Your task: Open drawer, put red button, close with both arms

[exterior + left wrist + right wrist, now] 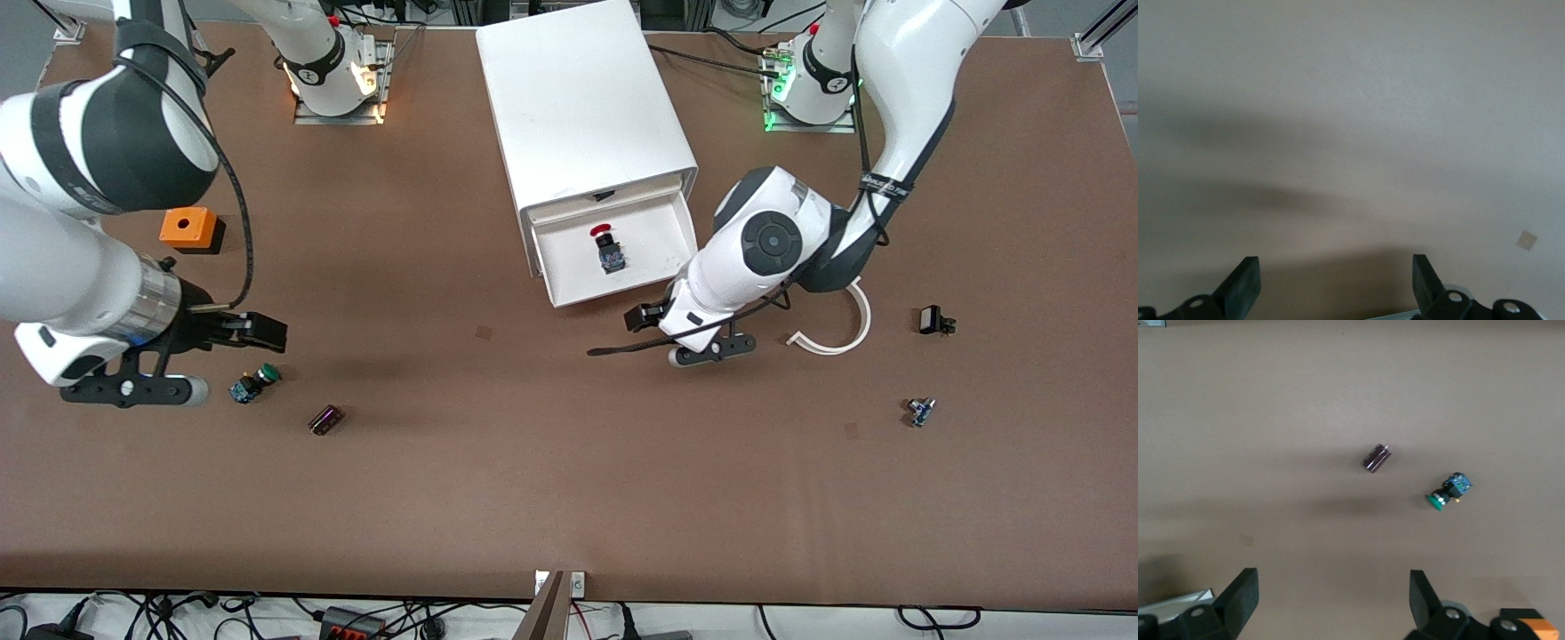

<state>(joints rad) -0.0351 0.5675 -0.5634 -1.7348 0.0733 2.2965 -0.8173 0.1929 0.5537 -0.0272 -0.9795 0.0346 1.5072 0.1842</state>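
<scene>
The red button [607,248] lies in the open drawer [569,283] of the white cabinet [578,98], red cap toward the cabinet. My left gripper [644,317] is just off the drawer's front corner toward the left arm's end, well above the table. It is open and empty in the left wrist view [1336,283], with only bare table between the fingers. My right gripper [262,331] is over the table near the right arm's end, close to a green-capped button [255,383]. It is open and empty in the right wrist view [1331,597].
An orange box [188,228] sits near the right arm. A dark cylinder [325,420] lies beside the green button; both show in the right wrist view: cylinder [1375,458], button [1447,491]. A white curved strip [845,333], a black part [933,320] and a small blue part [921,411] lie toward the left arm's end.
</scene>
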